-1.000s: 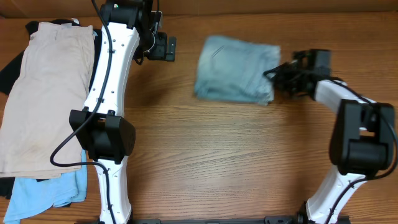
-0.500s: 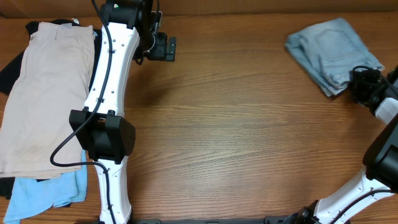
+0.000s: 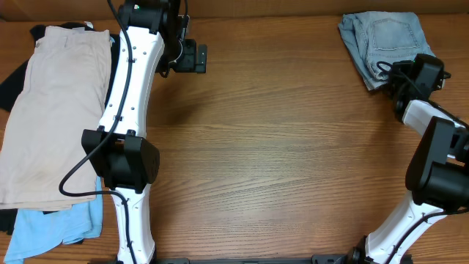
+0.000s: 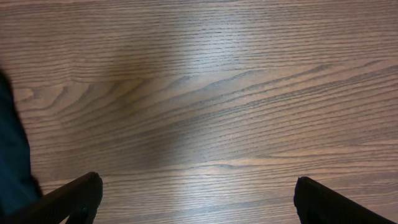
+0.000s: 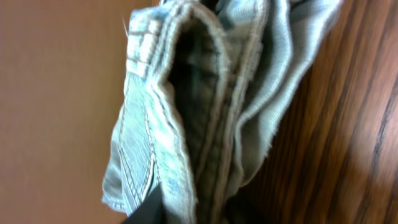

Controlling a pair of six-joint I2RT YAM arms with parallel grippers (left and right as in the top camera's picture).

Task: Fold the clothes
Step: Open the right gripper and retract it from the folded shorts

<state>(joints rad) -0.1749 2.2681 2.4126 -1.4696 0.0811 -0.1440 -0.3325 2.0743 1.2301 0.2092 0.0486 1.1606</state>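
The light-wash denim shorts point(image 3: 382, 38) lie folded into a compact, slightly rumpled bundle at the far right corner of the table point(image 3: 293, 147), a stitched patch pocket facing up. Edge-on, their stacked layers show thick seams.

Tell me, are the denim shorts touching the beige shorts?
Apart. The overhead view shows denim shorts far right, beige shorts far left, bare table between.

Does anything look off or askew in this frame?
The folded denim shorts sit skewed in the table's far right corner, not squared to its edge, and the right wrist view shows the layers gaping loosely. Nothing looks spilled or damaged.
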